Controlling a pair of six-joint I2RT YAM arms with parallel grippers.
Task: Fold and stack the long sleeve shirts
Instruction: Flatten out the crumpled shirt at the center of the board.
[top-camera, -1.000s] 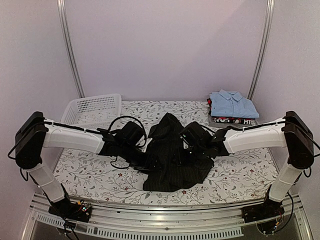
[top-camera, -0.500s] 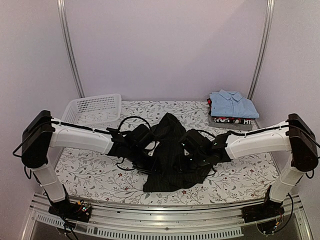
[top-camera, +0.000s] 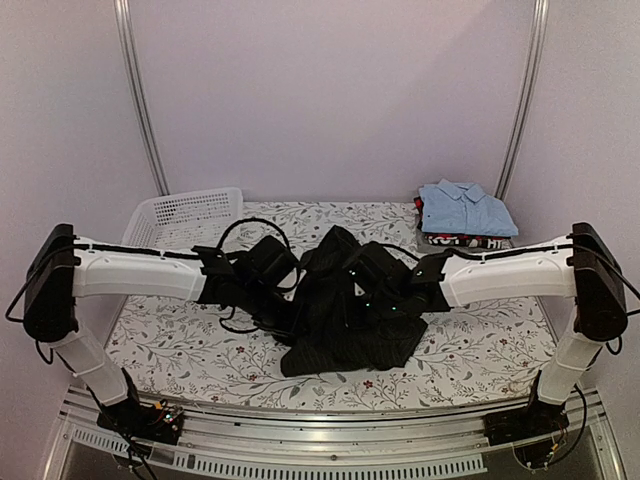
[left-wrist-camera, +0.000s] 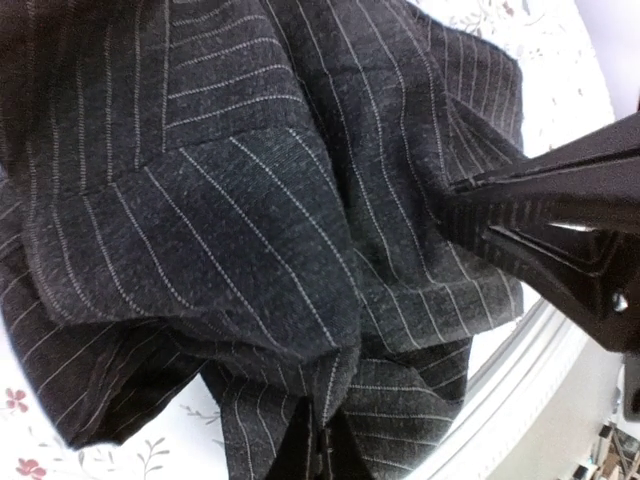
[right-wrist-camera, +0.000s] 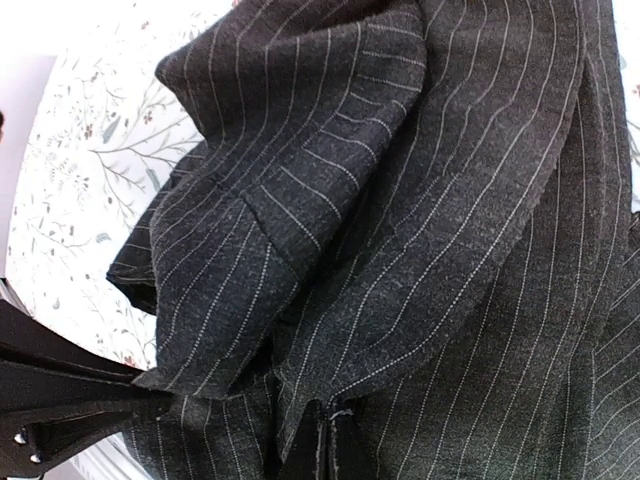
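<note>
The black pinstriped long sleeve shirt (top-camera: 350, 335) lies crumpled in the middle of the table. My left gripper (top-camera: 298, 305) presses into its left side and my right gripper (top-camera: 365, 298) into its right side. In the left wrist view the left gripper (left-wrist-camera: 320, 455) is shut on a bunched fold of the striped cloth (left-wrist-camera: 230, 230). In the right wrist view the right gripper (right-wrist-camera: 328, 450) is likewise shut on an edge of the cloth (right-wrist-camera: 400, 220). A light blue shirt (top-camera: 466, 207) sits folded on a stack at the back right.
A white mesh basket (top-camera: 186, 216) stands at the back left. Under the blue shirt lie other folded garments (top-camera: 462, 240). The flowered tablecloth (top-camera: 170, 345) shows on both sides of the black shirt. A metal rail (top-camera: 330, 425) runs along the near edge.
Both arms stayed over the black shirt, and both grippers closed on its cloth. The shirt is bunched up more between them.
</note>
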